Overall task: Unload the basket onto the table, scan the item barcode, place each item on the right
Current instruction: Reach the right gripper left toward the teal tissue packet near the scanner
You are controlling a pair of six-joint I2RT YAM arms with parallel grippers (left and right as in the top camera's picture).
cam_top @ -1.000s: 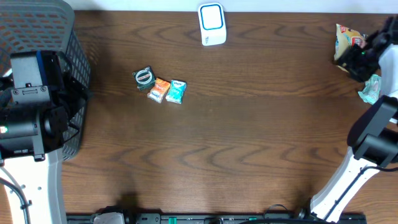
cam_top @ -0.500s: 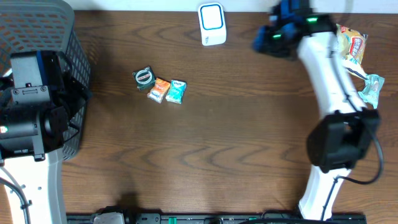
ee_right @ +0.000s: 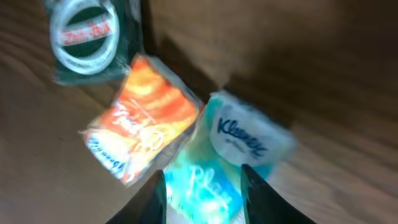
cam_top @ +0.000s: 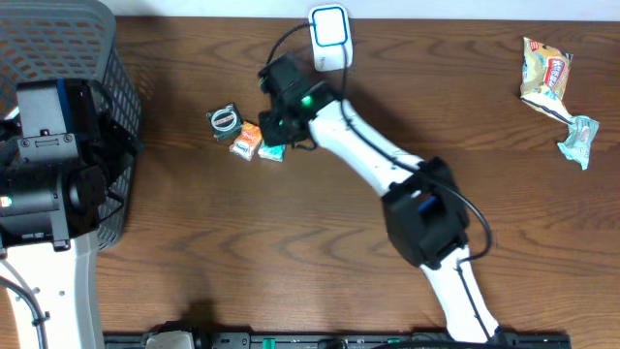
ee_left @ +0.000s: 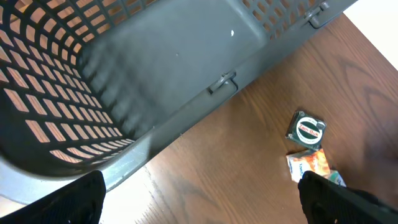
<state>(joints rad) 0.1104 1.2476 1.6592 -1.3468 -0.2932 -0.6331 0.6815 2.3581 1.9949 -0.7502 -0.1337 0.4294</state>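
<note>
Step in hand, at a guess: grabbing one item to carry to the scanner [cam_top: 330, 39]. Working with the right claw [ee_right: 202, 177], set over the blue tissue pack [ee_right: 227, 158], one finger either side, partly open. Too blurred to tell whether clamped or only straddling. Pack lying flat on the counter [cam_top: 242, 242], near the scanner, lower left of it in the overhead view. Orange pack [ee_right: 140, 127] touching it on the side away from the scanner. Green square packet [ee_right: 90, 34] just past that, farther again from the scanner.

To do it well:
- Close on the tissue pack alone. Keep the finger nearest the orange pack off its edge, or risk dragging both.
- Squeeze lightly: soft pack, likely to crumple.
- Lift straight up before swinging toward the scanner.
- No barcode visible on the top face, so probably underneath or on an edge. Turn the wrist to show that face squarely to the scanner's blue-framed window.
- Hold steady, and avoid covering the code with a finger.

As for the left claw [ee_left: 199, 202]: wide open, holding nothing, parked by the basket [ee_left: 155, 68], well apart from the scanner. Leave there.
</note>
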